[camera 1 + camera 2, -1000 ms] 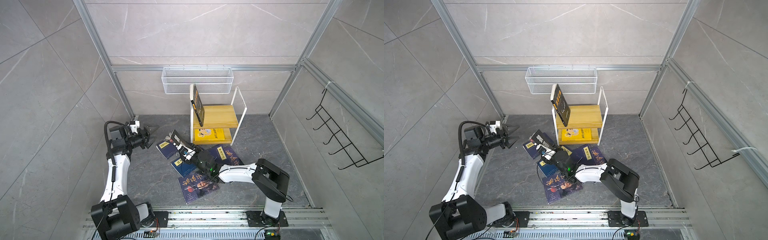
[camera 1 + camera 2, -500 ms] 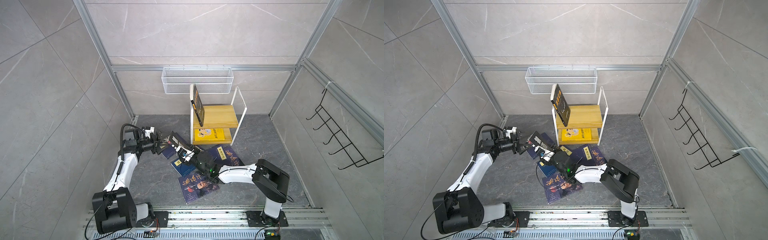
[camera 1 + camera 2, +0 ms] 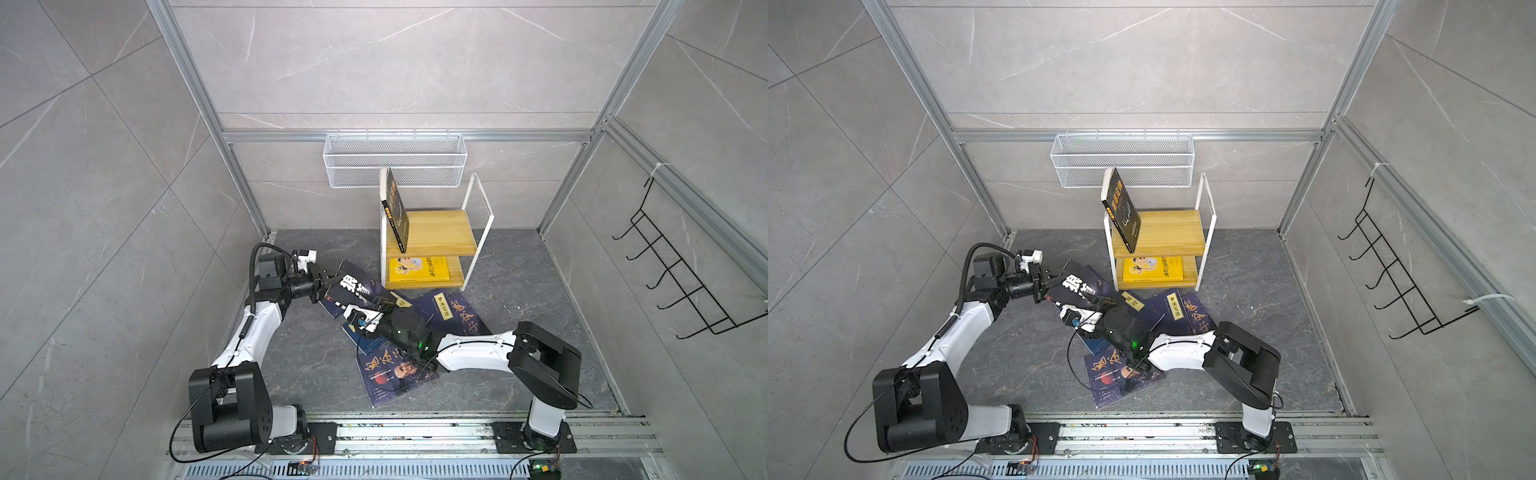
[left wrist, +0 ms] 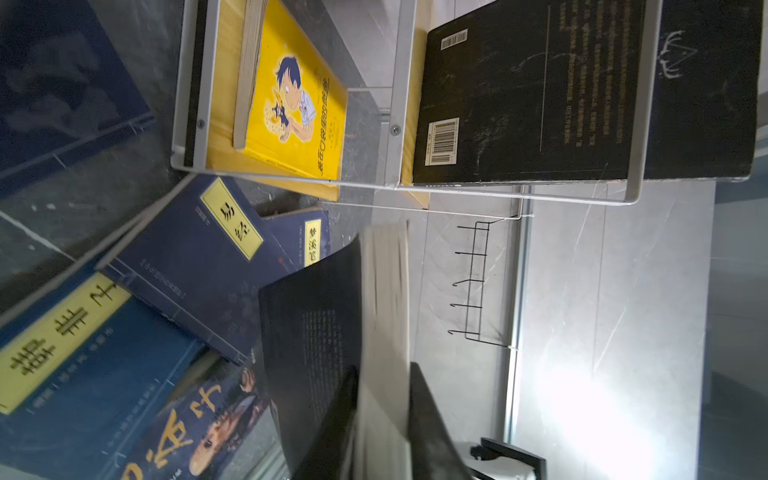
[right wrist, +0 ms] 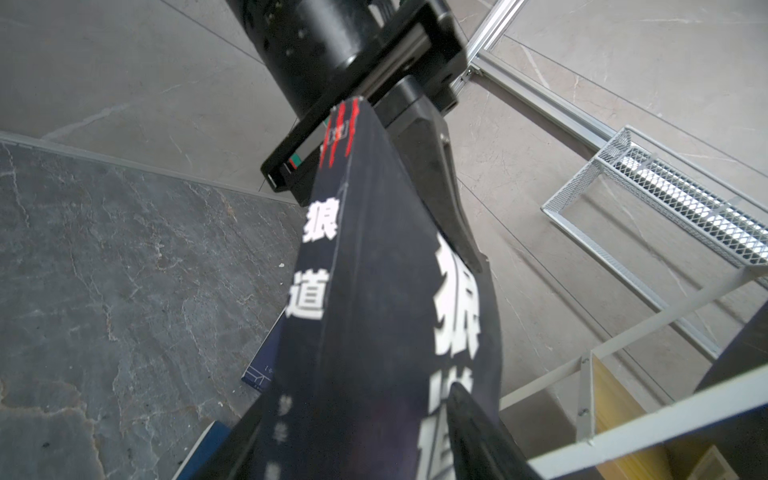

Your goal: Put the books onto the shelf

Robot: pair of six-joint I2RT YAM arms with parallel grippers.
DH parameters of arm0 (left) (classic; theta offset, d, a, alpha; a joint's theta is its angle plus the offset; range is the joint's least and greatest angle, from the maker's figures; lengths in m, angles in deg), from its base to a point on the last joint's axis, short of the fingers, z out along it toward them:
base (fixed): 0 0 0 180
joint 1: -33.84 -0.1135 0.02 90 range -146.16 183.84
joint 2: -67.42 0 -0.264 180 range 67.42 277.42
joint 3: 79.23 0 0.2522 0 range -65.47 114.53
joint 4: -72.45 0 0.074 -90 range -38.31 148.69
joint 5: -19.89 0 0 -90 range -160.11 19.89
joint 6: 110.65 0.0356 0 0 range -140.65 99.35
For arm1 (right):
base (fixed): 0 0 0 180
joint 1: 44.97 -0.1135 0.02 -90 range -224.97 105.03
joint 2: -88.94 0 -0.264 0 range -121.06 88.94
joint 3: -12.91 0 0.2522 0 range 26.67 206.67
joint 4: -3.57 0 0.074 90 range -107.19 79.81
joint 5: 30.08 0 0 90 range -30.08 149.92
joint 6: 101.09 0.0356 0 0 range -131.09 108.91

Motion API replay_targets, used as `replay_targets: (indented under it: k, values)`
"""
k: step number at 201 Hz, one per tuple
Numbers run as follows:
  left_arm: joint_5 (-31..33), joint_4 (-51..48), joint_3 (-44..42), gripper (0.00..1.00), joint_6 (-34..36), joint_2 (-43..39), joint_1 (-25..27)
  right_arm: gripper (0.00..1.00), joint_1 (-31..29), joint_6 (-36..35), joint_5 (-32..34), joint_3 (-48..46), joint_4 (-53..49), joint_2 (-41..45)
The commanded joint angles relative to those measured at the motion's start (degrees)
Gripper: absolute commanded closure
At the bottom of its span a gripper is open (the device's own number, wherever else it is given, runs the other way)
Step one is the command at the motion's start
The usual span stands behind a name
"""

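Left gripper [image 3: 330,280] pinches black book [image 3: 353,289] end; right gripper [image 3: 380,302], clamping far end, should release only once grip's firm

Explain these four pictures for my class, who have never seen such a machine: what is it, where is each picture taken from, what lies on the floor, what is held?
Two robot arms stand on a rail. Two pictures look down from above, side by side; two come from cameras on the arms' wrists. The left hand and the right hand both grip one black book, raised off the floor. Several navy books lie on the grey floor. The shelf holds a yellow book below and a dark book leaning on top.
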Motion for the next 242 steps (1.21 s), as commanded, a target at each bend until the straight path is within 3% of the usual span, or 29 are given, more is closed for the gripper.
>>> replay_targets:
  k: [1,19,28,49,66,98,131,166,195,207,231,237,242]
  values:
    - [-3.37,-0.49,0.09,1.0,2.84,-2.38,0.52,1.0,-0.21,0.87,0.31,2.17,5.51,2.14]
    - [-2.33,-1.15,0.05,1.0,3.53,-3.31,0.07,0.99,-0.18,-0.03,1.73,1.95,5.01,2.34]
    - [-1.56,-1.24,0.12,1.0,3.21,-3.85,-0.38,0.89,-0.42,-0.34,3.75,1.98,4.43,2.42]
    - [1.27,-1.16,0.15,1.0,0.82,-5.3,-3.09,0.56,-2.84,-2.37,10.9,3.4,-0.71,2.86]
    - [3.12,-1.15,0.08,1.0,0.13,-6.12,-4.46,0.41,-5.98,-4.17,19.64,7.28,-6.48,0.86]
    - [4.99,1.77,-0.67,1.0,-4.0,-6.67,-6.59,0.31,-9.37,1.67,35.03,18.14,-17.97,-5.3]
    - [5.76,4.02,-2.13,1.0,-6.92,-7.64,-7.57,0.24,-10.15,8.62,40.51,23.3,-21.64,-8.87]
    - [5.52,6.35,-2.95,1.0,-10.4,-8.09,-8.16,0.26,-10.59,8.63,42.47,27.34,-21.2,-13.6]
    - [5.54,6.6,-3.56,1.0,-10.97,-8.2,-8.15,0.34,-10.5,2.2,44.33,30.99,-15.7,-18.3]
    - [5.6,6.59,-3.9,1.0,-10.85,-8.4,-8.16,0.5,-10.37,-0.65,44.7,31.34,-11.23,-19.5]
    - [6.16,6.23,-4.15,1.0,-9.88,-8.53,-8.3,1.0,-10.21,-5.23,45.85,31.74,-5.62,-20.64]
    - [6.13,5.71,-3.95,1.0,-9.5,-8.52,-8.45,1.0,-10.36,-5.69,46.16,31.43,-5.33,-20.33]
    - [6.2,5.3,-3.8,0.93,-9.16,-8.55,-8.58,1.0,-10.39,-5.74,46.2,30.72,-5.07,-19.82]
